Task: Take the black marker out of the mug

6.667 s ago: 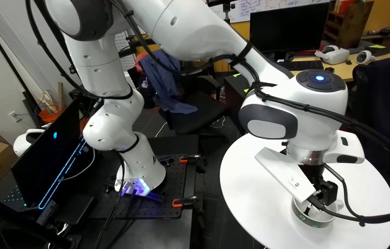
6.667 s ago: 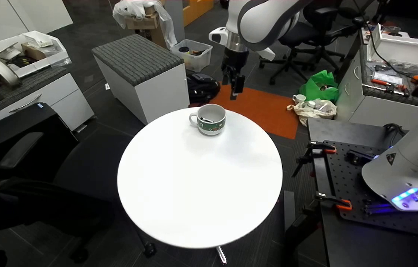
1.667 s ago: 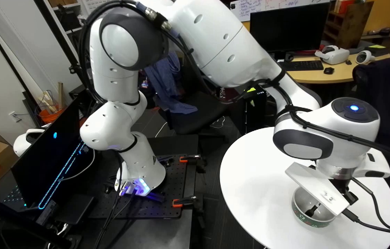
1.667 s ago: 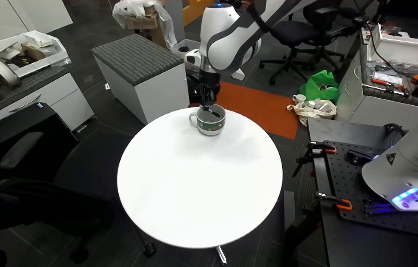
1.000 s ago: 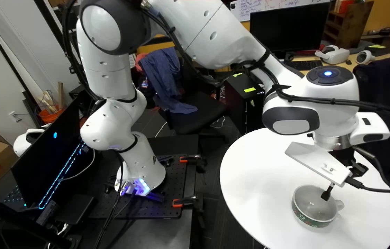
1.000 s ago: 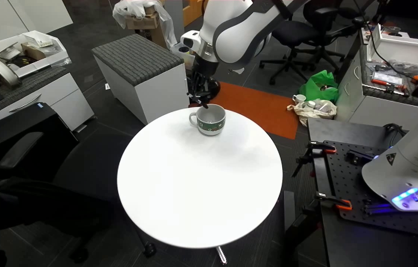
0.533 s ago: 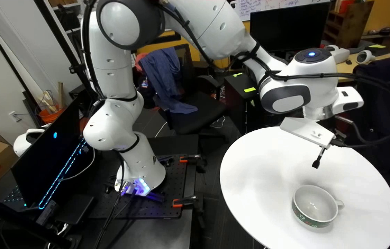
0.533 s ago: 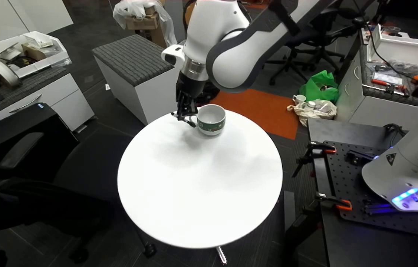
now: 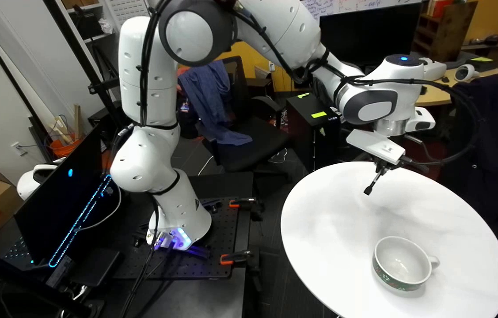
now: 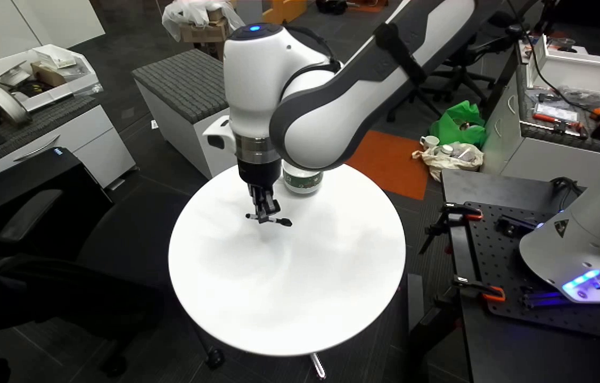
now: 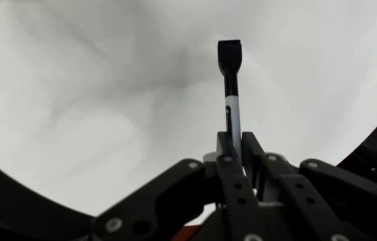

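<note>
The black marker [image 11: 230, 55], pale-bodied with a broad black end, juts forward from my gripper [image 11: 236, 142] in the wrist view. Both fingers press on its pale middle, so part of that is covered. Held roughly level, the marker [image 10: 285, 222] hangs over the white table in an exterior view, under my gripper [image 10: 268, 208]. The mug [image 9: 401, 263], grey-white with a green patterned band, stands upright with nothing inside. My gripper is apart from it. From the opposite side, the arm covers part of the mug [image 10: 303, 185], including its handle.
A round white table [image 10: 300, 298] carries the mug. Close to its edge are a dark chair [image 10: 113, 244] and a grey-topped cabinet [image 10: 188, 85]. The robot's base sits on a black perforated plate [image 9: 224, 229] with orange clamps, across a gap from the table.
The marker lay inside the mug; my gripper closed on it and raised it out over the rim. Gripper and marker have since travelled away from the mug, across the table. The mug stayed put.
</note>
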Action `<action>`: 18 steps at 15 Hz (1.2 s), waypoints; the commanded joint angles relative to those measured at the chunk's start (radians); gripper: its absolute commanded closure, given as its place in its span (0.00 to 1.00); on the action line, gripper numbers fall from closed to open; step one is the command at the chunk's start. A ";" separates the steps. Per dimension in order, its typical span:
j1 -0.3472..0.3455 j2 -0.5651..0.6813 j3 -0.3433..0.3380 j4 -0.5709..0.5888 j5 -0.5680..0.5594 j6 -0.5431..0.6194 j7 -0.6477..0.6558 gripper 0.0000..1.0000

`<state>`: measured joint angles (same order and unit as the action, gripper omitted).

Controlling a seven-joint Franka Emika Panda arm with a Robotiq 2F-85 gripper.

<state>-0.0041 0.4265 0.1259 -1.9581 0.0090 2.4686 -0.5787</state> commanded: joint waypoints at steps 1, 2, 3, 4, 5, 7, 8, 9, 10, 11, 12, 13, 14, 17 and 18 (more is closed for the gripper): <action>0.018 0.067 0.019 0.145 -0.008 -0.231 0.047 0.97; 0.024 0.082 0.018 0.173 -0.012 -0.274 0.062 0.97; 0.031 0.095 0.020 0.204 -0.012 -0.322 0.071 0.97; 0.036 0.111 0.020 0.229 -0.014 -0.352 0.081 0.97; 0.043 0.127 0.020 0.257 -0.017 -0.379 0.091 0.97; 0.053 0.159 0.017 0.304 -0.022 -0.419 0.109 0.97; 0.059 0.175 0.014 0.326 -0.026 -0.433 0.118 0.63; 0.063 0.188 0.013 0.345 -0.029 -0.446 0.129 0.62; 0.065 0.202 0.012 0.362 -0.031 -0.452 0.135 0.57; 0.067 0.213 0.012 0.380 -0.032 -0.463 0.145 0.49; 0.069 0.225 0.011 0.395 -0.034 -0.471 0.148 0.42; 0.070 0.235 0.010 0.408 -0.034 -0.476 0.154 0.33; 0.070 0.244 0.010 0.422 -0.035 -0.482 0.158 0.27; 0.071 0.263 0.008 0.450 -0.038 -0.488 0.161 0.05; 0.070 0.262 0.008 0.453 -0.038 -0.488 0.159 0.00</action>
<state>0.0518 0.6684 0.1428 -1.5609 -0.0022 2.0266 -0.4609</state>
